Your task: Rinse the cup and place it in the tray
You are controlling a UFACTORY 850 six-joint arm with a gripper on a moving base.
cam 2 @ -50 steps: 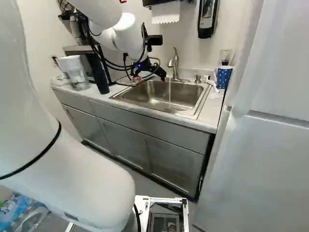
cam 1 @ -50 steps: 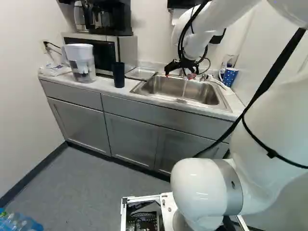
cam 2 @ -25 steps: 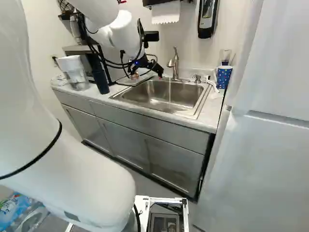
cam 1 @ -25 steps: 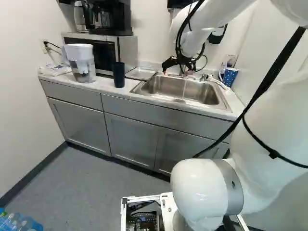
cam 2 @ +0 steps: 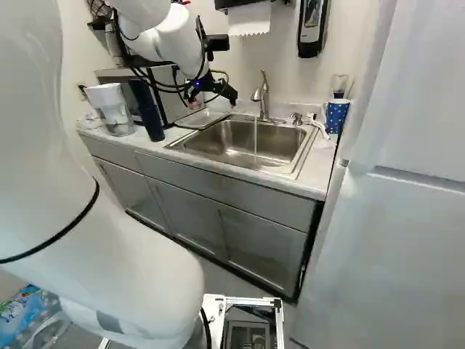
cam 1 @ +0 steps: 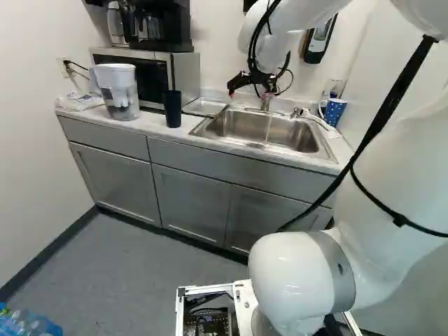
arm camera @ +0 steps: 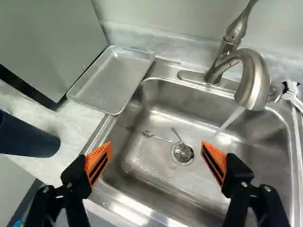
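Open tool (cam 2: 213,105) shifting up and toward the tray (arm camera: 111,80) side
Compared with half a second ago, the arm is carrying the tool farther left and a little higher in the left base view; its fingers are standing wide apart and gripping nothing; the dark cup (arm camera: 28,137) is staying upright on the tabletop (arm camera: 71,125), beside the tray and apart from the tool; the tray is keeping its place at the sink (arm camera: 156,184); water (arm camera: 229,120) is still running from the faucet (arm camera: 253,80); two utensils are lying in the basin by the drain (arm camera: 182,153); the dotted mug (cam 1: 334,110) is remaining beyond the sink's other side.
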